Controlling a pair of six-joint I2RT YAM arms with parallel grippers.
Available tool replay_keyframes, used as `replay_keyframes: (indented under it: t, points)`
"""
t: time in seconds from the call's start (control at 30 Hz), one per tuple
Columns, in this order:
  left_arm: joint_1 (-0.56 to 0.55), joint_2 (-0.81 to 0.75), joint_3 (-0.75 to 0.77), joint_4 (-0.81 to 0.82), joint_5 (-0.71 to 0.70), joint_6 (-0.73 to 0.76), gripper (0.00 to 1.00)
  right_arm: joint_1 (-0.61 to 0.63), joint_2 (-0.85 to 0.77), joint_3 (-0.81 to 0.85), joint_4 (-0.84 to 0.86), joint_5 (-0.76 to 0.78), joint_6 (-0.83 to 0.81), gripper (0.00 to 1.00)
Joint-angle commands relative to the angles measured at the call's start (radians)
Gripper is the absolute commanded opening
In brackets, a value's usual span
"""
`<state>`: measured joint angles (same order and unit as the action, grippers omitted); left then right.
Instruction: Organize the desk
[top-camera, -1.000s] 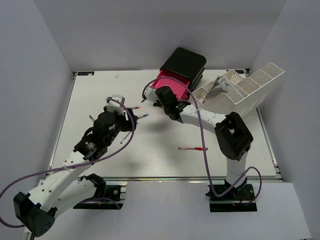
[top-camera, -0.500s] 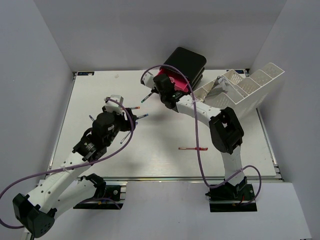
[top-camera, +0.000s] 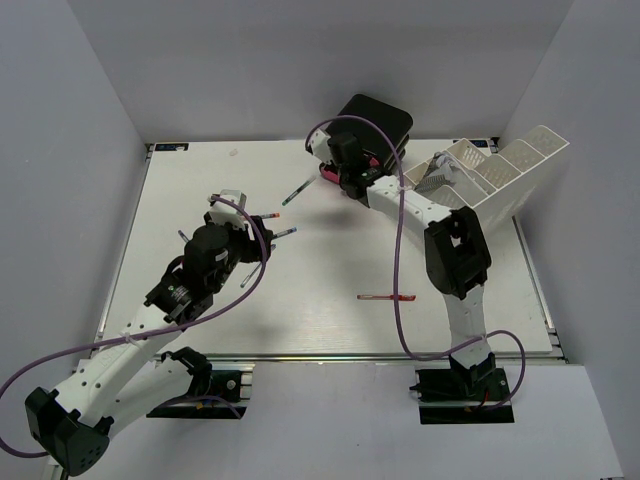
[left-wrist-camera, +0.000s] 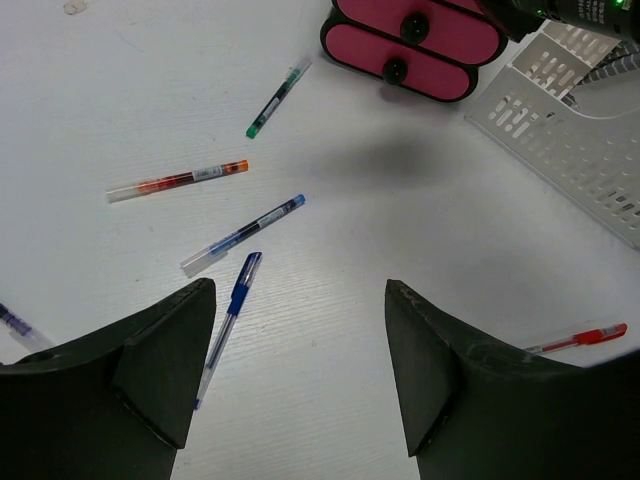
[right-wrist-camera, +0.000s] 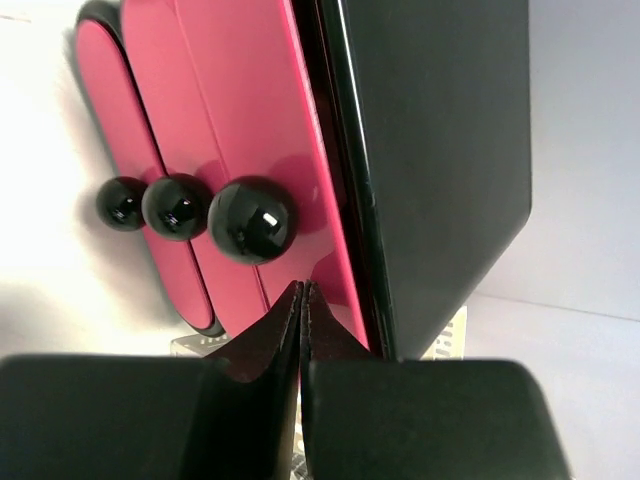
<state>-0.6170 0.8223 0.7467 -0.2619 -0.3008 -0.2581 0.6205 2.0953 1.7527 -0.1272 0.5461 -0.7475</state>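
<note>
The desk (top-camera: 330, 270) is a white tabletop with several pens scattered on it. My left gripper (top-camera: 238, 213) hovers open and empty above the left-centre; in the left wrist view (left-wrist-camera: 300, 290) a blue pen (left-wrist-camera: 228, 315) lies by its left finger. A clear blue-capped pen (left-wrist-camera: 243, 234), a red-orange pen (left-wrist-camera: 177, 181) and a green pen (left-wrist-camera: 278, 97) lie beyond. A red pen (top-camera: 386, 297) lies near the front. My right gripper (top-camera: 333, 177) is shut and empty, its tips (right-wrist-camera: 303, 285) at the pink drawer front (right-wrist-camera: 260, 120), beside a black knob (right-wrist-camera: 250, 218).
The black drawer unit (top-camera: 378, 125) with pink drawers stands at the back centre. A white perforated tray (top-camera: 485, 180) leans at the back right, also in the left wrist view (left-wrist-camera: 570, 130). A purple pen (left-wrist-camera: 15, 322) lies at the far left. Grey walls surround the desk.
My right gripper has moved toward the back, and the pink drawer that stood out has gone into the black unit. My left arm has barely moved.
</note>
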Motion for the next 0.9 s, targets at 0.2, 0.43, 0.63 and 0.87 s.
replay_keyframes:
  t: [0.2,0.43,0.63,0.87]
  points:
    - [0.002,-0.017,-0.007,-0.002,-0.014,0.007,0.78,-0.034,0.026,0.05,0.012,0.014,-0.015,0.02]
    - [0.002,-0.014,-0.012,0.01,0.017,0.01,0.79,-0.042,-0.058,0.064,-0.198,-0.2,0.059,0.05]
    - [0.002,0.001,-0.03,0.065,0.153,0.02,0.84,-0.059,-0.283,-0.045,-0.373,-0.759,0.29,0.49]
    - [0.002,0.158,-0.035,0.199,0.299,-0.064,0.81,-0.146,-0.506,-0.211,-0.31,-1.026,0.517,0.59]
